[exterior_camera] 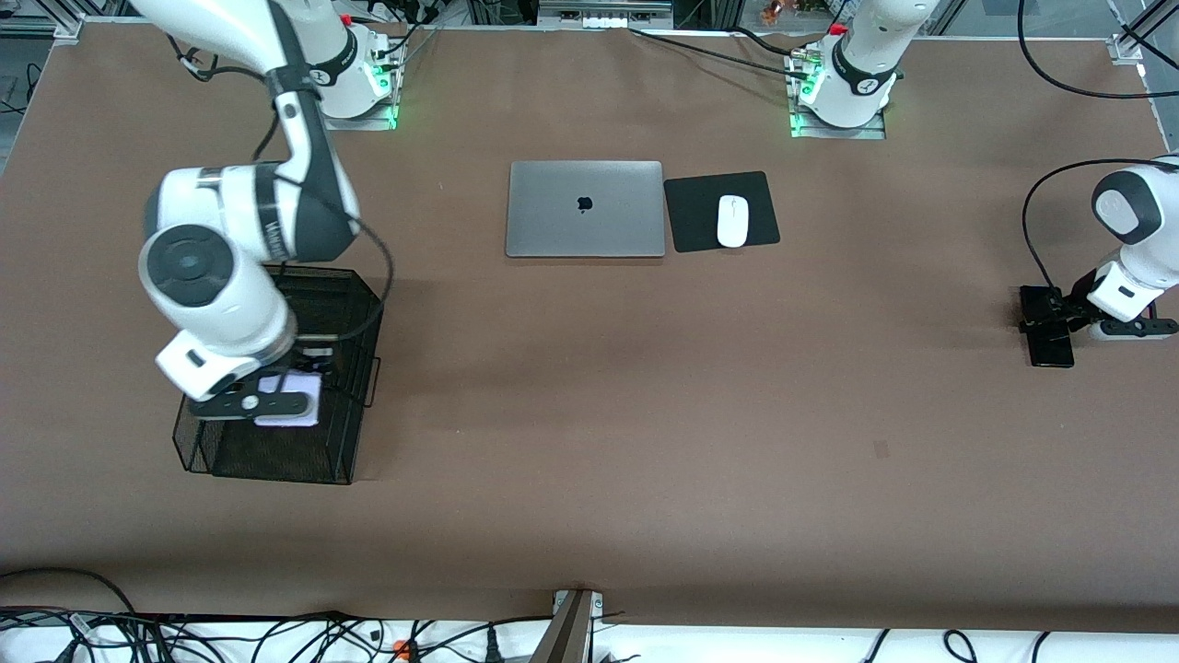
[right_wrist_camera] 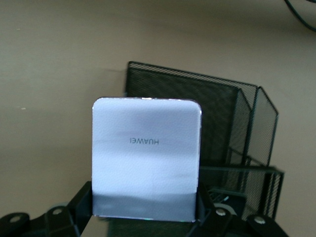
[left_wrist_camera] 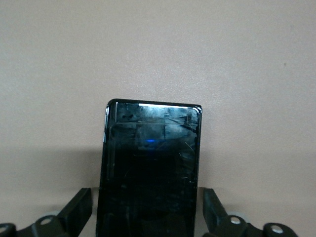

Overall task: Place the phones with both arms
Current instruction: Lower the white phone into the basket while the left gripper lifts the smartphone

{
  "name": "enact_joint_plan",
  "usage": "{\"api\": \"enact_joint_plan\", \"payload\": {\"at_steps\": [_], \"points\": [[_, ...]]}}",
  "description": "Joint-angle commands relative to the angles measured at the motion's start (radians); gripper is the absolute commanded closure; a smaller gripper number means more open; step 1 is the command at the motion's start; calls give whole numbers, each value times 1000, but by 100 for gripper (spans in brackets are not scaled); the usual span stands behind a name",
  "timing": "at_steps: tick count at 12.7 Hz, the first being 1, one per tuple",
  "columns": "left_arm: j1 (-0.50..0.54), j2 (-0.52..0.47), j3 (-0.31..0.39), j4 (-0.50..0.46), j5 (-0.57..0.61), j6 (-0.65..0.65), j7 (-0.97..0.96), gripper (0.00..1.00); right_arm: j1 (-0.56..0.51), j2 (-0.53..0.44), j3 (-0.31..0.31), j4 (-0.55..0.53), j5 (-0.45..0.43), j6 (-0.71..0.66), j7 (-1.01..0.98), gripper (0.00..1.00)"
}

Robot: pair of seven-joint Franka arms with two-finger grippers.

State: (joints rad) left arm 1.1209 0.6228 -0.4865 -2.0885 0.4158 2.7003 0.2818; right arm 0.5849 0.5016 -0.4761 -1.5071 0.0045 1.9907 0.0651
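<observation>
A black phone [exterior_camera: 1051, 348] lies flat on the brown table at the left arm's end. My left gripper [exterior_camera: 1050, 322] is down over it. In the left wrist view the black phone [left_wrist_camera: 150, 158] lies between the fingers [left_wrist_camera: 79, 210] of the open left gripper [left_wrist_camera: 147, 200], with a slim gap on each side. My right gripper [exterior_camera: 276, 403] is shut on a pale lavender-white phone [exterior_camera: 299, 394] over a black mesh basket [exterior_camera: 276, 465] at the right arm's end. In the right wrist view the gripper [right_wrist_camera: 145, 202] clamps the lavender-white phone [right_wrist_camera: 146, 153] by its side edges, with the basket [right_wrist_camera: 222, 113] under it.
A shut silver laptop [exterior_camera: 585, 209] lies mid-table near the robots' bases. Beside it, a white mouse [exterior_camera: 732, 221] rests on a black pad [exterior_camera: 693, 216]. The basket has upright mesh dividers. Cables run along the table's edge nearest the front camera.
</observation>
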Motion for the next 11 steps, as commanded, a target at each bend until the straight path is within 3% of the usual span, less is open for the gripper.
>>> {"api": "enact_joint_plan", "payload": {"at_steps": [1, 2, 3, 6, 7, 9, 11], "points": [[-4, 15, 0, 21, 18, 1, -29, 7, -101, 17, 10, -13, 66, 114, -131, 100], [-4, 15, 2, 21, 18, 1, -29, 11, -123, 49, 11, -2, 109, 147, -174, 100], [-6, 15, 0, 21, 18, 1, -35, 23, -149, 78, 11, -1, 133, 186, -215, 100], [-7, 15, 0, 22, 18, -1, -53, 87, -204, 149, 16, 7, 239, 243, -237, 100], [-9, 14, -1, 33, 18, -7, -65, 100, -209, 172, 17, 10, 256, 247, -237, 100], [-61, 6, -3, 74, 18, -86, -111, 100, -217, 199, 17, 15, 299, 283, -237, 100], [-96, -2, -17, 157, 14, -256, -119, 100, -218, 221, 16, 13, 342, 280, -240, 100]]}}
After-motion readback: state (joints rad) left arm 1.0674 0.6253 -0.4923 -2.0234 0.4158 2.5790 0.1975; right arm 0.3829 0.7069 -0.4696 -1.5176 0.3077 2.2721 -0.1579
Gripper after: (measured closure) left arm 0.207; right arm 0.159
